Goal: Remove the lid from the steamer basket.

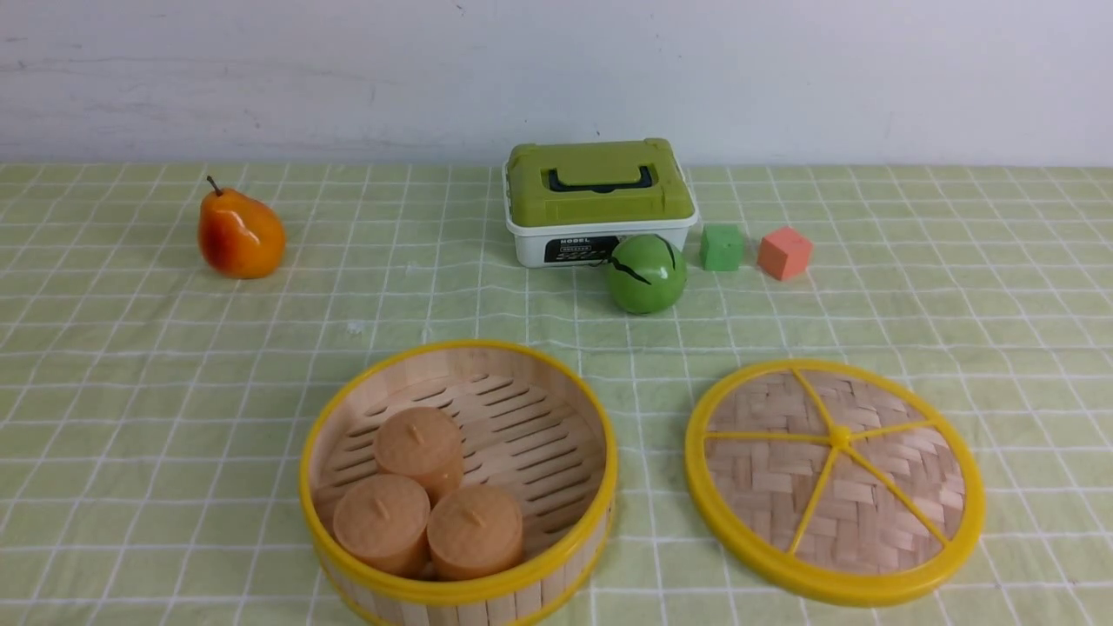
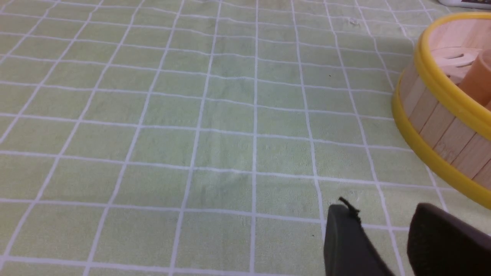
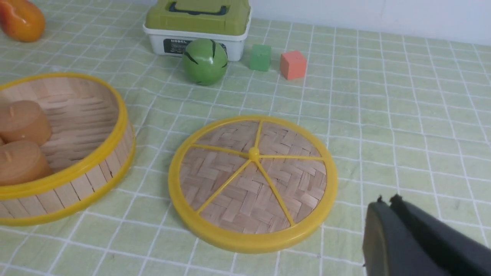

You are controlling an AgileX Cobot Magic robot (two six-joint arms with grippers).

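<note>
Plainly the lid [image 1: 835, 482] lay flat, knob up, lower right beside the basket [image 1: 461, 594]; right fingers [image 3: 383, 237] clenched empty, left fingers [image 2: 345, 245] parted, both cropped.

The basket [image 1: 458, 592] loses its near wall past the front view's lower edge, and three brown cakes [image 1: 474, 530] hide part of its slatted floor. The green ball [image 1: 646, 274] covers the right end of the label on the box [image 1: 600, 191], and the label's fine print is too small to read. The left gripper [image 2: 381, 214] and right gripper [image 3: 387, 201] are cut off behind their fingertips.
</note>
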